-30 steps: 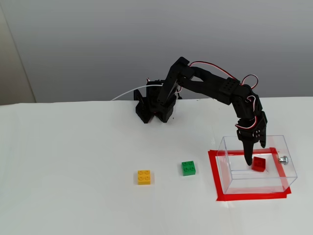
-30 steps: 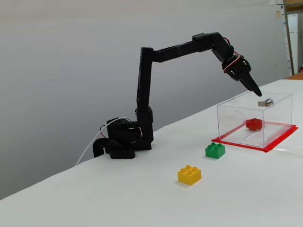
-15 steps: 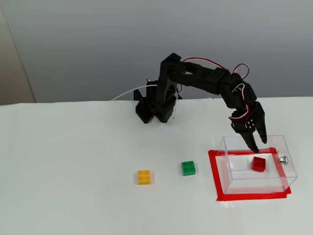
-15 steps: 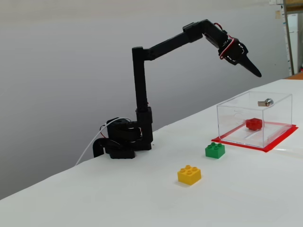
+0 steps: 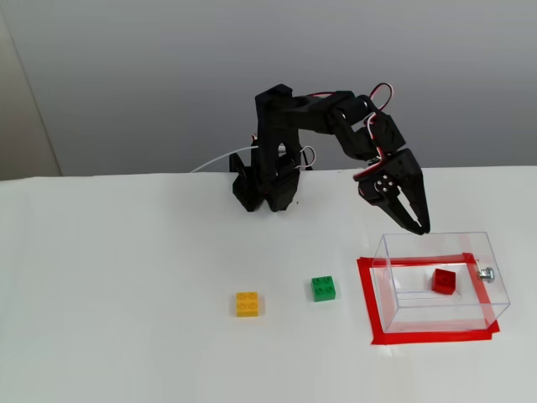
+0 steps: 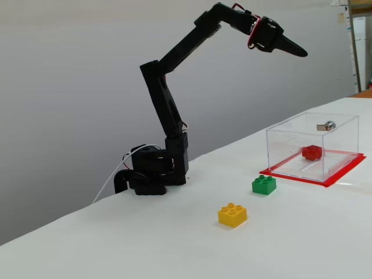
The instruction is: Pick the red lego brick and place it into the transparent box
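Red lego brick (image 5: 444, 280) (image 6: 311, 152) resting on floor of transparent box (image 5: 394, 252) (image 6: 290, 131), lower right of both fixed views, toward the silver knob (image 5: 485, 273) wall. Square, so no long axis to align. Gripper (image 5: 415, 222) (image 6: 303, 54) empty, raised high above and up-left of the box; tips pointing down-right toward it. Jaws shut in one fixed view, look together side-on in the other. Placement looks complete; only retreat toward base likely left. Green brick (image 5: 324, 288) and yellow brick (image 5: 247, 303) untouched on table.
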